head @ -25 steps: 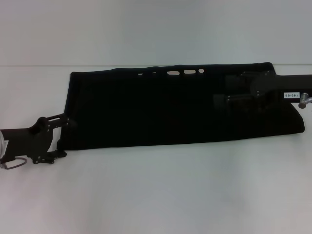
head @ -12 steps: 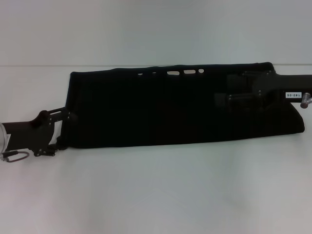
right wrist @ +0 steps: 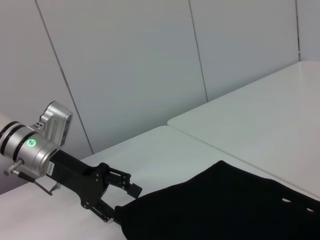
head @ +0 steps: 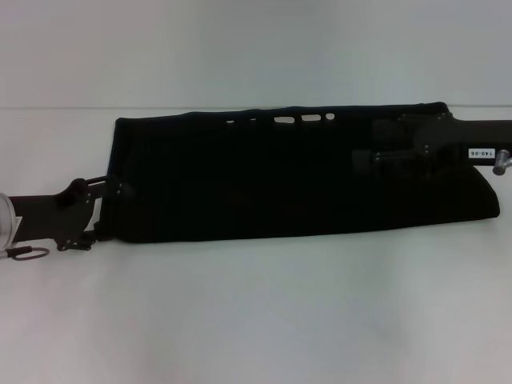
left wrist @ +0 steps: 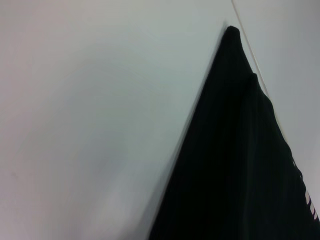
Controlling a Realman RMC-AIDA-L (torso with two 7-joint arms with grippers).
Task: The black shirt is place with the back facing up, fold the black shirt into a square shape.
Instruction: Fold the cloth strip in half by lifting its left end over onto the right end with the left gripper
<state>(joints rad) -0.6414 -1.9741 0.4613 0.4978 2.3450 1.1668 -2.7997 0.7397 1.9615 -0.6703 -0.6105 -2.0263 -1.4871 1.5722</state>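
— What have you got at the left of the head frame?

— My left gripper (head: pixel 108 210), low at the left edge, right at the near left corner of the black shirt (head: pixel 272 176). The fingers sit spread, one above and one below the cloth's edge, and I can't tell whether they touch it. The right wrist view shows the same gripper (right wrist: pixel 122 200) with its fingers apart at that corner of the shirt (right wrist: pixel 225 205).

— And the shirt itself?

— It lies as a long dark band across the middle of the frame, on the white table (head: pixel 256 320), running from my left gripper to the right edge. Small pale marks (head: pixel 294 119) peek out along its upper edge, a bit right of centre. In the left wrist view the shirt (left wrist: pixel 240 165) fills the lower right, narrowing to a point near the top.

— The right side?

— My right gripper (head: pixel 360 148) reaches in from the upper right, over the shirt's right end. It's black on black, but it's open.
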